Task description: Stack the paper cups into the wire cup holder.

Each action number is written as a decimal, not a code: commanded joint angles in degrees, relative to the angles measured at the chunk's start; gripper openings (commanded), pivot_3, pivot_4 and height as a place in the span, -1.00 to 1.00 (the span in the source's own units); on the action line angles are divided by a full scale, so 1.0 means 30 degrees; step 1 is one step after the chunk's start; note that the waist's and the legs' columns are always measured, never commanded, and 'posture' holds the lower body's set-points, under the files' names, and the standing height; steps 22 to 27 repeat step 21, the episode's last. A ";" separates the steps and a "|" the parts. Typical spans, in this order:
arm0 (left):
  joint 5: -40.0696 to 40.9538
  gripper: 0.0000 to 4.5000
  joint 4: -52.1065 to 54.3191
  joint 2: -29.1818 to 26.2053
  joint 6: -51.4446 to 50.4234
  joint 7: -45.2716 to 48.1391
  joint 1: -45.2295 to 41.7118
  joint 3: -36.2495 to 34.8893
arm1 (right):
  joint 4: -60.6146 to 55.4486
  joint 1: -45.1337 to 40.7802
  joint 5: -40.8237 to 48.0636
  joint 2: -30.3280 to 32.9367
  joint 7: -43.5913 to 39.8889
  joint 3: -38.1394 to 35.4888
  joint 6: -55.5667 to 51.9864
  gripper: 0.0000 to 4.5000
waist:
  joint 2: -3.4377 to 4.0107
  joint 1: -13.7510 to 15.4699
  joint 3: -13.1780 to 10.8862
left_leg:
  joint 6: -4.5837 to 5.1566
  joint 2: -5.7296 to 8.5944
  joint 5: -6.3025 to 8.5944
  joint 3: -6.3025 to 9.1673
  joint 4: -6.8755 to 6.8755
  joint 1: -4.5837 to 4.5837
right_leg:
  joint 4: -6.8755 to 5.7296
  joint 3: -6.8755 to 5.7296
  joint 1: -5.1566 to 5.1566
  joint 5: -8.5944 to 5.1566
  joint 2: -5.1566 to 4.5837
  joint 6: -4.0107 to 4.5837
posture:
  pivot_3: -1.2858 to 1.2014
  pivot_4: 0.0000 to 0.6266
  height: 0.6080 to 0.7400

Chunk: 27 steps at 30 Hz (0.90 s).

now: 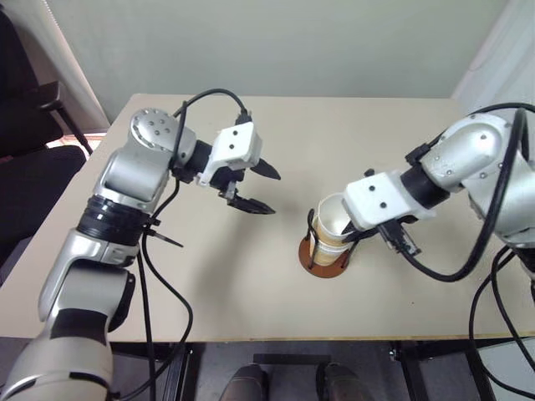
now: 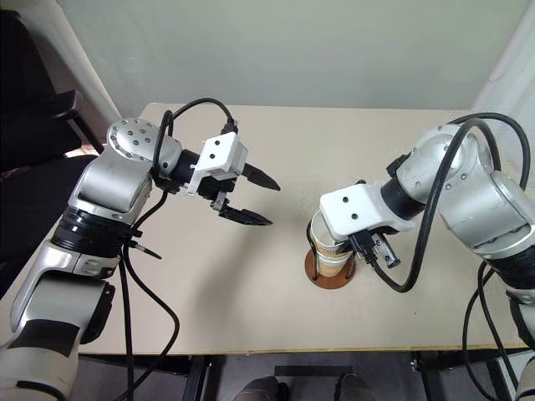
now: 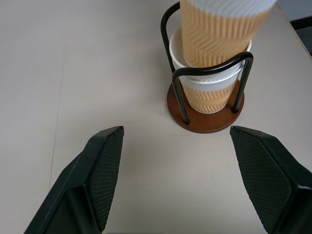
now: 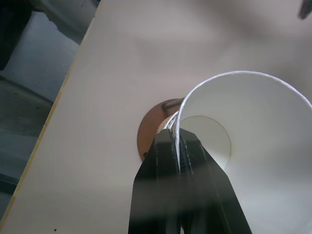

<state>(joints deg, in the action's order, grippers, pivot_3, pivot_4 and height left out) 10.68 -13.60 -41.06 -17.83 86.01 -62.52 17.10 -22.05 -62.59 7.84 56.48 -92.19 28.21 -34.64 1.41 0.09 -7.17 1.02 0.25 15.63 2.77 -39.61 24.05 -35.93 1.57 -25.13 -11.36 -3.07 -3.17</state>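
Left wrist view puts the task's things in the upper right of the frame: a tan-yellow ribbed paper cup with a white rim [image 3: 210,87] sits inside the wire cup holder with its reddish-brown disc base and black wire loops [image 3: 205,122], and a second matching cup [image 3: 222,34] is partly nested into it, tilted. In the left eye view the holder stands right of centre on the pale beige desk [image 1: 251,284]. My right end effector [image 4: 179,146] is pinched shut on the upper cup's rim, one finger inside and one outside. My left end effector [image 1: 257,189] hangs spread wide and empty, well apart on the left. I judge the main risk is the tilt: pressing down off-axis could wedge the cup against a loop or tip the light holder.
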 commanded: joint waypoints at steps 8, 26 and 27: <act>-0.0075 0.67 0.0364 -0.0306 0.0300 -0.0125 -0.0158 -0.0694 | 0.2196 -0.2764 0.1391 -0.0213 0.0936 -0.2819 -0.4672 0.12 | -0.0001 0.0027 0.0000 | -0.0013 0.0000 -0.0008 0.0001 0.0012 0.0002 | -0.0002 0.0000 -0.0012 -0.0005 0.0001 0.0008 | 0.03 -0.52 1.00; 0.0975 0.67 0.0757 -0.0710 -0.2094 -0.3197 0.1850 -0.3460 | 0.0336 0.6407 0.2802 0.4311 0.6200 -1.3971 -0.9977 0.27 | -0.0011 0.0190 -0.0007 | -0.0066 0.0004 -0.0036 -0.0029 0.0149 0.0000 | 0.0012 0.0010 -0.0045 -0.0029 -0.0008 -0.0006 | 0.03 -0.52 1.00; 0.0975 0.67 0.0757 -0.0710 -0.2094 -0.3197 0.1850 -0.3460 | 0.0336 0.6407 0.2802 0.4311 0.6200 -1.3971 -0.9977 0.27 | -0.0011 0.0190 -0.0007 | -0.0066 0.0004 -0.0036 -0.0029 0.0149 0.0000 | 0.0012 0.0010 -0.0045 -0.0029 -0.0008 -0.0006 | 0.03 -0.52 1.00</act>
